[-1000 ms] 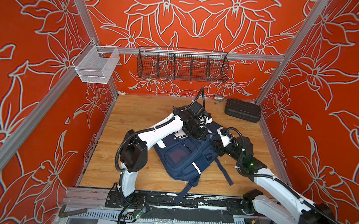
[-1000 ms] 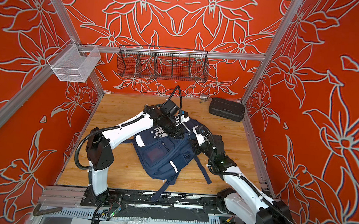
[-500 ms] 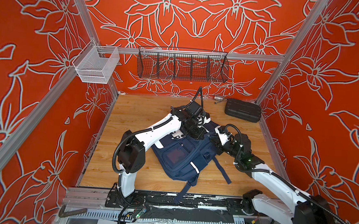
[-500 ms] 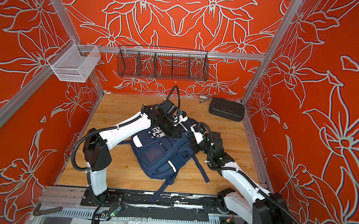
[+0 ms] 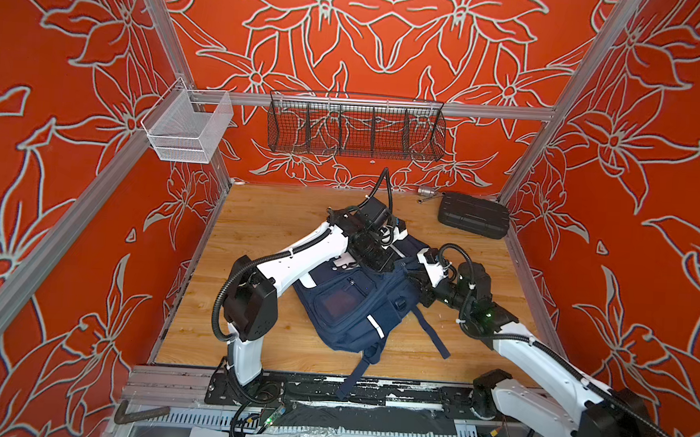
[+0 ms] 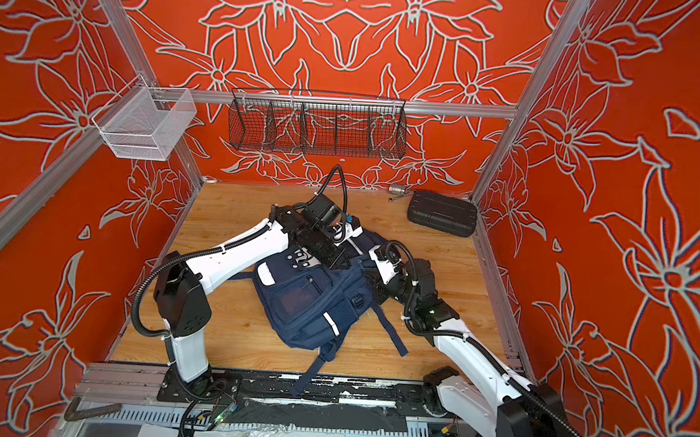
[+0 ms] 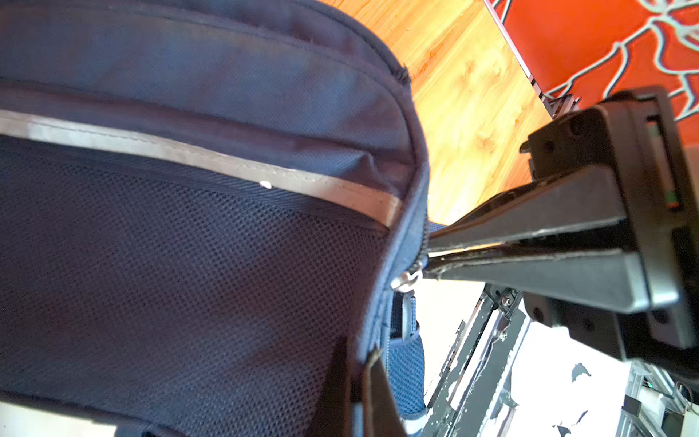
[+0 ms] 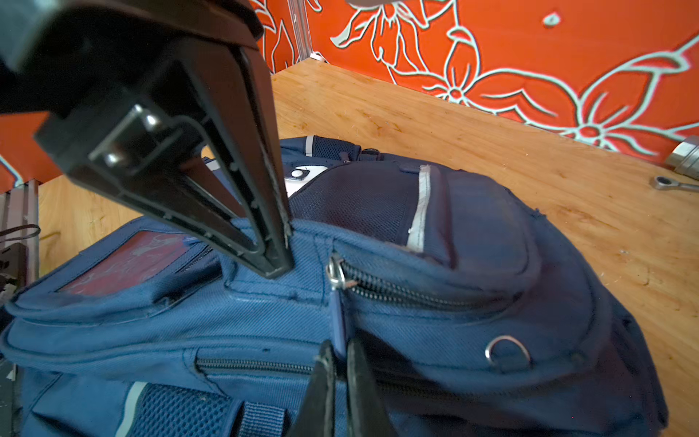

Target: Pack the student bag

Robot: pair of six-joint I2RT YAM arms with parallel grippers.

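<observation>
The navy student bag (image 5: pixel 347 311) (image 6: pixel 301 304) lies on the wooden floor, front pockets up, straps trailing toward the front rail. My left gripper (image 5: pixel 387 267) (image 6: pixel 339 262) (image 7: pixel 359 352) is shut on a fold of the bag's fabric (image 8: pixel 302 234) at its upper edge, beside the mesh pocket (image 7: pixel 189 265). My right gripper (image 5: pixel 414 286) (image 6: pixel 371 285) (image 8: pixel 339 346) reaches in from the right and is shut on the blue zip pull (image 8: pixel 337 314) of a closed zip pocket (image 8: pixel 416 295). In the left wrist view the right gripper's fingers (image 7: pixel 529 242) meet at the metal slider (image 7: pixel 406 280).
A black ribbed case (image 5: pixel 473 214) (image 6: pixel 442 213) lies at the back right with a metal socket and wrench (image 5: pixel 427 193) (image 8: pixel 677 183) beside it. A black wire basket (image 5: pixel 356 126) and a white mesh basket (image 5: pixel 187 128) hang on the walls.
My right gripper has stayed at the bag's right side and shifted slightly left with it. The left gripper has stayed shut on the fabric, and the bag has shifted slightly.
</observation>
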